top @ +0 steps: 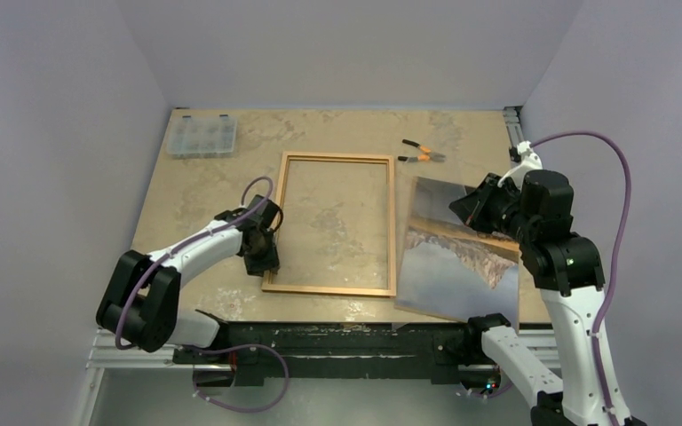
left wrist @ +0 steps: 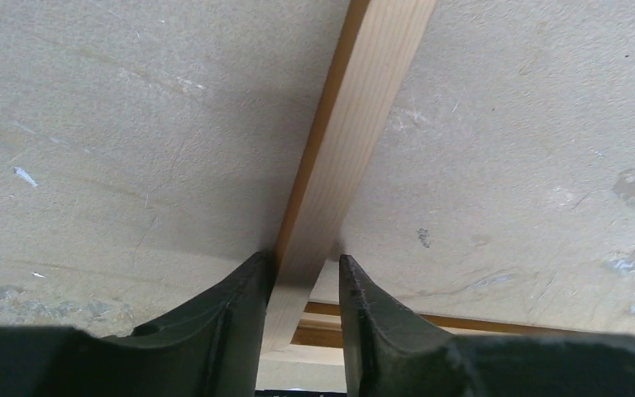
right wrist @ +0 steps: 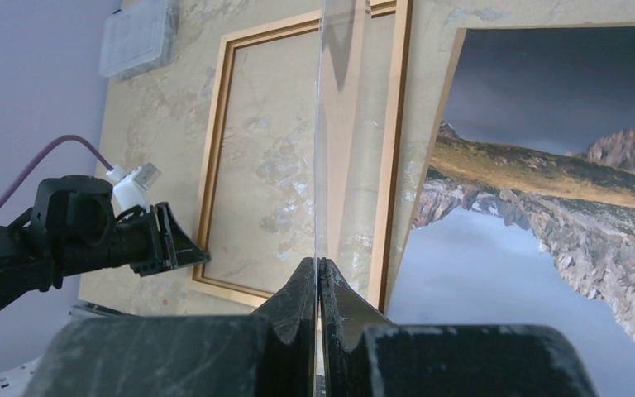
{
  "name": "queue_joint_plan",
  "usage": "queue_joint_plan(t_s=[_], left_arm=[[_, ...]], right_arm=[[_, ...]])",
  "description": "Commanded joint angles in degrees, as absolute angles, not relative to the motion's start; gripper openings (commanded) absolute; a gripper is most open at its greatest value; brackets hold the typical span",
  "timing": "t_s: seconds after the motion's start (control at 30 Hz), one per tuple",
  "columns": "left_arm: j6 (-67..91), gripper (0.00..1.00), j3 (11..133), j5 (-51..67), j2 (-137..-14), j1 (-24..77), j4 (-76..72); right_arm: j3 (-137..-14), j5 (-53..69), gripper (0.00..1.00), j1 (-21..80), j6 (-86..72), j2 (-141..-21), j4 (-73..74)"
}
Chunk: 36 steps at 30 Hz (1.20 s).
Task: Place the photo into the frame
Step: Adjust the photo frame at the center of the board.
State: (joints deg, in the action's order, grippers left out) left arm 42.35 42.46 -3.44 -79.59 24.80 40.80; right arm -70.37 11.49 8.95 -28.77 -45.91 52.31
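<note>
A: The frame lies flat on the table. The photo lies flat just right of it; the right gripper pinches a clear sheet.

B: The left gripper straddles the frame's rail, grip unclear. The frame could skid, or the sheet buckle.

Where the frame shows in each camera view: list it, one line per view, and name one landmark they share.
Top external: the frame lies flat at the picture's centre.
Left wrist: one rail of it runs up from between the fingers to the top edge.
Right wrist: left of centre, long sides running upward.
Shared landmark: the left gripper, straddling the frame's left rail near its near corner.
</note>
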Motion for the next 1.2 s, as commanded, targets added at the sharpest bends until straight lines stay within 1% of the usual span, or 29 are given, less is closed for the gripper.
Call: queue_joint_plan(t_s=[0.0, 0.17, 0.33, 0.4, 0.53, 0.57, 0.7, 0.77, 0.83, 0.93, 1.17], left_arm=[[42.90, 0.33, 39.65, 2.01, -77.69, 24.52, 37.01], [43.66, 0.30, 37.14, 4.30, -77.00, 24.60, 34.90], [43.69, 0.30, 35.80, 5.33, -75.17, 24.59, 34.26], [43.71, 0.32, 35.77, 5.83, -73.79, 24.61, 34.36], [44.01, 0.41, 35.84, 7.13, -68.95, 24.61, 35.03], [44.03, 0.45, 35.97, 7.21, -67.67, 24.57, 35.51], [43.43, 0.71, 37.44, 5.66, -61.68, 24.61, 38.69], [42.68, 0.77, 38.94, 4.40, -58.09, 24.61, 40.72], [41.78, 0.80, 40.23, 4.33, -54.63, 24.61, 41.57], [40.82, 0.82, 41.49, 7.15, -50.26, 24.63, 40.54], [43.67, 0.81, 39.08, 17.95, -48.39, 24.69, 30.94]], right_arm=[[-71.59, 14.21, 0.00, 8.88, -30.31, -45.88, 47.72], [-70.66, 15.21, 0.00, 8.88, -30.87, -46.05, 46.76], [-69.30, 16.40, 0.00, 8.87, -31.72, -46.47, 44.96], [-68.46, 17.15, 0.00, 8.88, -32.30, -46.70, 43.82], [-66.60, 19.61, 0.00, 8.83, -34.17, -47.72, 40.59], [-66.26, 20.47, 0.00, 8.87, -34.89, -48.03, 39.55], [-65.04, 24.73, 0.00, 8.88, -38.31, -49.09, 34.89], [-64.51, 26.75, 0.00, 8.88, -39.88, -49.42, 32.84], [-63.83, 27.75, 0.00, 8.81, -40.90, -49.58, 31.28], [-61.97, 27.94, 0.00, 8.88, -42.11, -49.73, 29.08], [-56.71, 25.98, 0.00, 8.81, -45.25, -48.03, 24.51]])
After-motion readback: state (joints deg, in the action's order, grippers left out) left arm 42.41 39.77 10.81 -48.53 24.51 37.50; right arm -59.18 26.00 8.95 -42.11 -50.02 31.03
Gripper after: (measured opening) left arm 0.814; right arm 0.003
